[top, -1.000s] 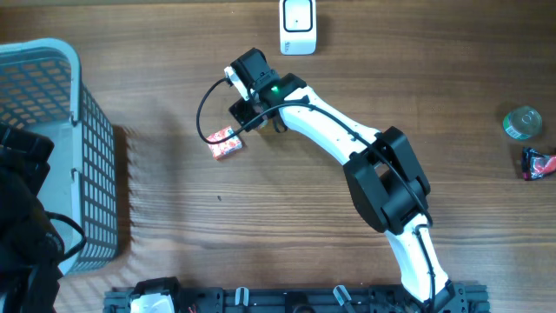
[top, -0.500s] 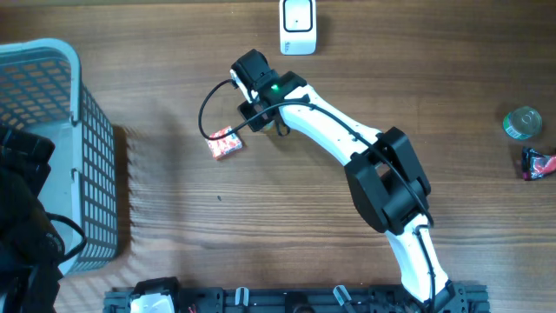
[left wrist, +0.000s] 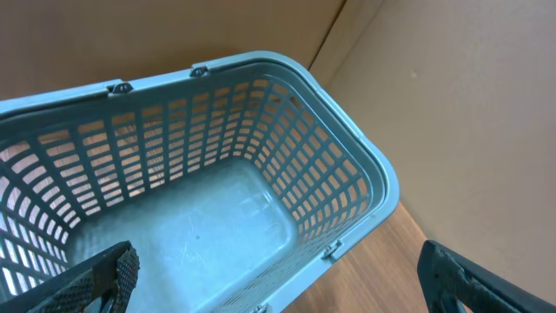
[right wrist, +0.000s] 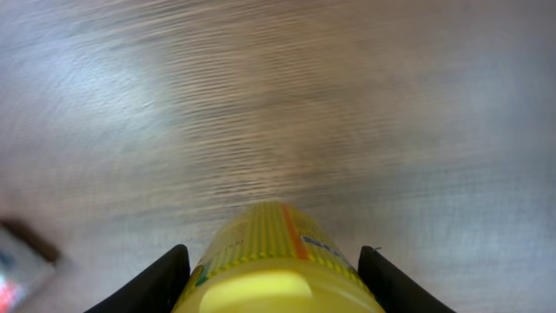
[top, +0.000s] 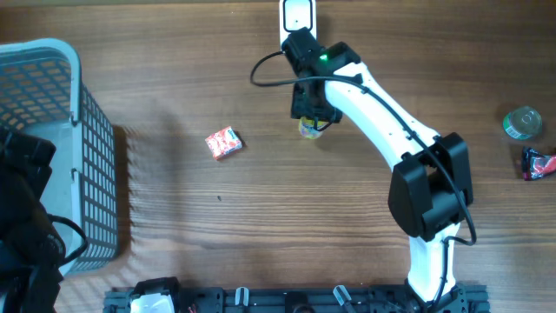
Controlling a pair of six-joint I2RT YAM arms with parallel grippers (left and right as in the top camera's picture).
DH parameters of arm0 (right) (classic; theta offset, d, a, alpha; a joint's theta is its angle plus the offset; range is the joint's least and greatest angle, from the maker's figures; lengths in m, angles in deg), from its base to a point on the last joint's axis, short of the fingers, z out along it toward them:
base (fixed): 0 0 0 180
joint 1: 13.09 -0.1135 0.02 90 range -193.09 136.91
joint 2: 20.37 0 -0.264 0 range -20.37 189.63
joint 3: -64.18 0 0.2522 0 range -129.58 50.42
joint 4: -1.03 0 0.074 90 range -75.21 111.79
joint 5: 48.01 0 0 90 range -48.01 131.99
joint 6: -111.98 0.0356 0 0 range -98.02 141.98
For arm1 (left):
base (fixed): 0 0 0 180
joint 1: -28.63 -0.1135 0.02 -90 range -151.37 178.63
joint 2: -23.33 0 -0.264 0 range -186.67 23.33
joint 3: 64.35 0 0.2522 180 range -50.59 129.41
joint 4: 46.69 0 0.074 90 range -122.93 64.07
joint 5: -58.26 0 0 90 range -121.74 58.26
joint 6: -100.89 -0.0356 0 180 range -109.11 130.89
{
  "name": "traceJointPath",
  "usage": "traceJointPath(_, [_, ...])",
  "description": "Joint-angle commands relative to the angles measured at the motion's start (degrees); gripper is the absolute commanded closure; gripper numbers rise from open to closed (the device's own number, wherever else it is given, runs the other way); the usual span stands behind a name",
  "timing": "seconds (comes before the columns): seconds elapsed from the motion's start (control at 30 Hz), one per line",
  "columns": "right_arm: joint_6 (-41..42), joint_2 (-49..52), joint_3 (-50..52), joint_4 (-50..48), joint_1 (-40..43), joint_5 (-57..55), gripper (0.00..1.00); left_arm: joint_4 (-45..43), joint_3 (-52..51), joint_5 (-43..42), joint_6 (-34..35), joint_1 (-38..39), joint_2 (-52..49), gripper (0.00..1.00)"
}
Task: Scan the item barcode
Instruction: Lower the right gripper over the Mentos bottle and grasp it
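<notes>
Far to the left of the white scanner (top: 298, 26), the big blue-grey basket (top: 61, 148) sits at the table edge. The left gripper (left wrist: 276, 261) hangs over its hollow with its fingers spread fully wide and nothing between them.

Just below the scanner, the right gripper (right wrist: 276, 269) is closed part-way around a yellow bottle (top: 309, 129). The wrist view shows the bottle's cap and printed shoulder wedged between the two black fingers (right wrist: 161, 278), lifted off the wood.

Below and to the left of the scanner, well apart from it, a small red packet (top: 223, 143) lies loose on the table.

The step in hand looks like the presentation itself: the item is gripped and brought close to the scanner, but not yet over its face. No barcode can be made out on the visible side of the label. The next move probably calls for a short carry toward the scanner and a roll of the wrist, so the coded side faces its window.
</notes>
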Motion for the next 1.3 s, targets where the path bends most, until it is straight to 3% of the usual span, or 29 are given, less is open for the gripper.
traceJointPath(0.0, [22.3,-1.3,1.1,1.2,0.2,0.3,0.39,1.1,-0.3,-0.7,2.8,-0.4,0.1,0.0])
traceJointPath(0.17, [44.3,-1.3,1.8,1.2,0.2,-0.5,0.44,1.8,-0.3,-2.5,3.3,-0.4,0.1,0.0])
traceJointPath(0.33, [61.1,-1.2,1.8,1.2,0.2,-4.1,0.43,2.1,-0.3,-4.9,4.3,-0.4,0.1,0.0])
traceJointPath(0.53, [67.6,0.5,1.8,1.4,0.2,-13.8,0.43,3.6,-0.3,-5.5,7.3,-0.4,0.1,0.0])
traceJointPath(0.6, [68.4,1.8,1.8,2.3,0.2,-15.1,0.48,3.6,-0.3,-5.5,7.3,-0.4,0.1,0.0])
traceJointPath(0.8, [78.2,5.3,1.8,5.3,0.3,-14.4,0.47,3.6,-0.3,-6.6,7.3,-0.4,0.1,0.0])
traceJointPath(0.97, [79.1,7.1,1.8,3.4,2.6,-14.5,0.51,3.8,-0.3,-7.4,7.3,-0.4,0.1,0.0])
traceJointPath(1.1, [79.1,7.1,1.8,4.9,5.3,-14.1,0.44,3.4,-0.3,-7.4,8.0,-0.4,0.0,0.0])
traceJointPath(1.13, [79.0,7.1,1.8,5.3,5.9,-13.3,0.38,3.4,-0.3,-7.4,8.6,-0.4,0.0,0.0])
traceJointPath(1.2, [78.2,7.1,1.8,5.5,6.4,-12.6,0.08,3.4,-0.3,-7.4,8.6,-0.4,0.0,0.0])
traceJointPath(1.27, [75.9,7.1,1.8,5.6,6.4,-13.6,0.0,3.4,-0.3,-7.3,8.5,-0.4,0.1,0.0])
